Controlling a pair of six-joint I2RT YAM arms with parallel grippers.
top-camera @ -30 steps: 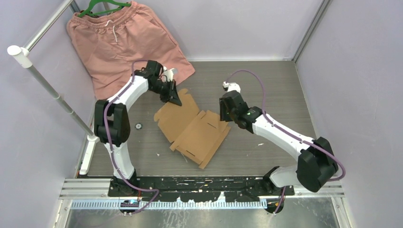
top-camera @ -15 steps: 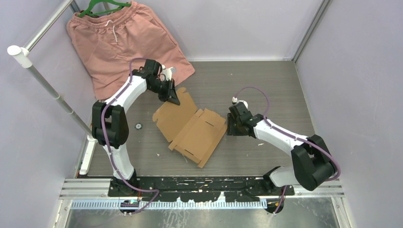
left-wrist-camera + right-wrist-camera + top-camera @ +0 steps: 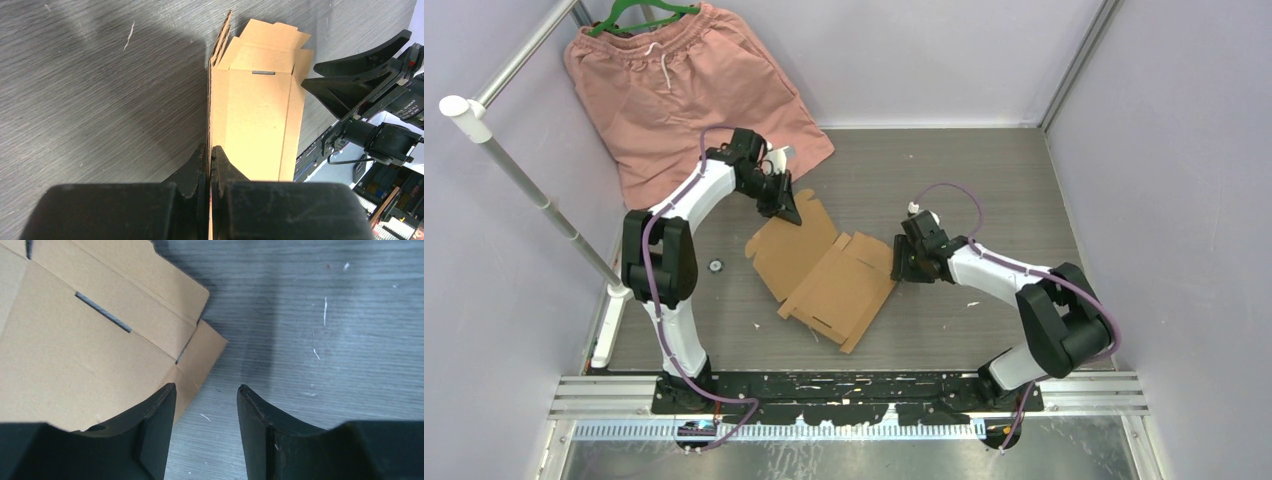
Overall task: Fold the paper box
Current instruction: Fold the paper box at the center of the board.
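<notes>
Status: box (image 3: 829, 275) lies unfolded and mostly flat mid-tabletop (image 3: 994, 180). My left pincer (image 3: 210, 150) is clamped tight on its far-left edge, and that flap looks lifted. My right pincer (image 3: 206, 390) is partly spread and empty at the right corner, one finger over cardboard, one over bare tabletop. My read: light, stiff corrugated sheet, bends only at the scores, slides easily. Best hold is a flap edge near a crease, not mid-panel. The thin edge could slip or crush.
</notes>
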